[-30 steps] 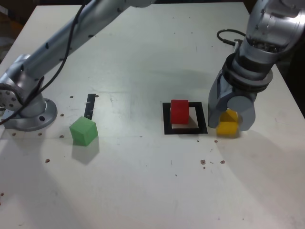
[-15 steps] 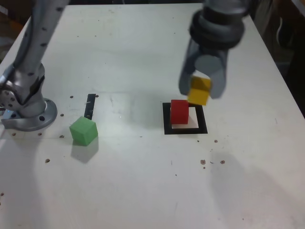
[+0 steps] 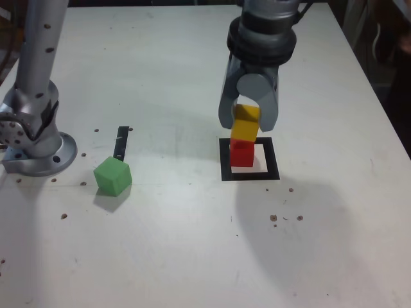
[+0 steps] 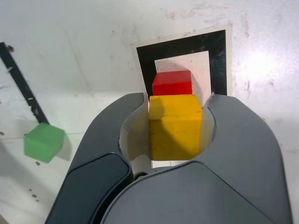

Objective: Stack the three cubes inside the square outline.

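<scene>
An end effector (image 3: 246, 122) pinching the yellow cube (image 3: 245, 123) hangs just above the red cube (image 3: 241, 153), which sits inside the square outline (image 3: 225, 168) on the worktop (image 3: 192, 244). The green cube (image 3: 113, 176) waits well apart, toward the exterior view's left. Placing well likely means squaring yellow edges over red, lowering straight until the faces meet, then parting the jaws gently so the stack is not nudged.

yellow cube (image 3: 245, 126) | red cube (image 3: 241, 153) | green cube (image 3: 113, 176) | square outline (image 3: 225, 168): black, white centre | strip (image 3: 121, 142): black | table (image 3: 160, 70): white, speckled
</scene>
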Tool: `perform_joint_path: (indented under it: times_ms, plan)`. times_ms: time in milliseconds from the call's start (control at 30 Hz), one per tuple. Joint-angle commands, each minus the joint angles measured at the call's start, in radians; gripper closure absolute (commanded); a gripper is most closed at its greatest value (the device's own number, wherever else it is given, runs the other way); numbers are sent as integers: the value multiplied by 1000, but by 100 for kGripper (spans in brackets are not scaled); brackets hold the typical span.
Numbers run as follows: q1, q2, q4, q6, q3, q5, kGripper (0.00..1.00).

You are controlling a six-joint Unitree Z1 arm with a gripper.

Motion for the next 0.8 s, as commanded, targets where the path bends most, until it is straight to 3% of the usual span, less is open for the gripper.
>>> perform_joint_path:
  times_ms: [0, 600, 767]
  plan:
    - [5, -5, -16, 2, 14, -3, 84]
    - [17, -15, -55, 2, 60, -11, 83]
    - [17, -14, -65, 2, 70, -18, 71]
